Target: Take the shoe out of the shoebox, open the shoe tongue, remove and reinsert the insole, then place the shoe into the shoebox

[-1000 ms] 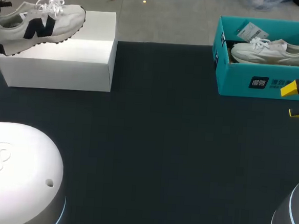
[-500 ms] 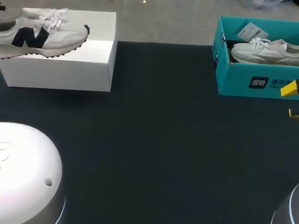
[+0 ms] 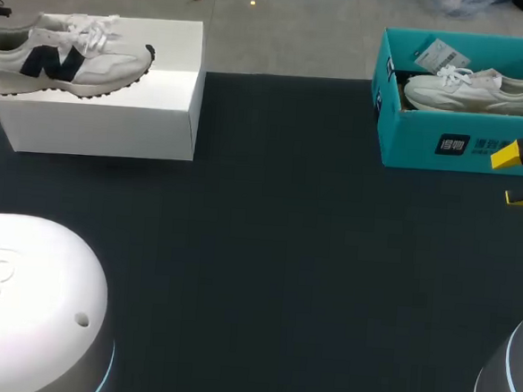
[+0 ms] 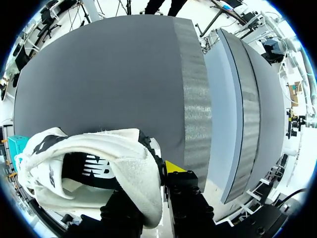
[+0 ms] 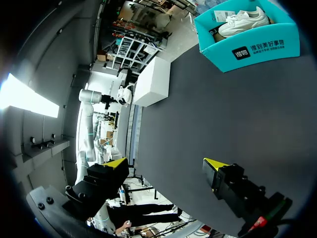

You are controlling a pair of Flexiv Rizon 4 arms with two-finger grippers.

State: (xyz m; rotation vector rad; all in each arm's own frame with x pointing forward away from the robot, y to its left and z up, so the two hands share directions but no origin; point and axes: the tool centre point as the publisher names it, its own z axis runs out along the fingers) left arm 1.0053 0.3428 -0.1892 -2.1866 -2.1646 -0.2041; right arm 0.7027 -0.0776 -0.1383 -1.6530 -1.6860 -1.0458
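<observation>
Our right gripper (image 5: pixel 166 163) hung with its fingers wide apart just before the teal box (image 3: pixel 409 139), which held a white shoe (image 3: pixel 471 89). Farther left, our left gripper (image 4: pixel 159 177) was clamped on the heel of the N shoe (image 3: pixel 69 52), over the white box (image 3: pixel 114 118).

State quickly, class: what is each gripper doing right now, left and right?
Left gripper: fingers shut on the heel of the white sneaker.
Right gripper: fingers open, holding nothing.
</observation>
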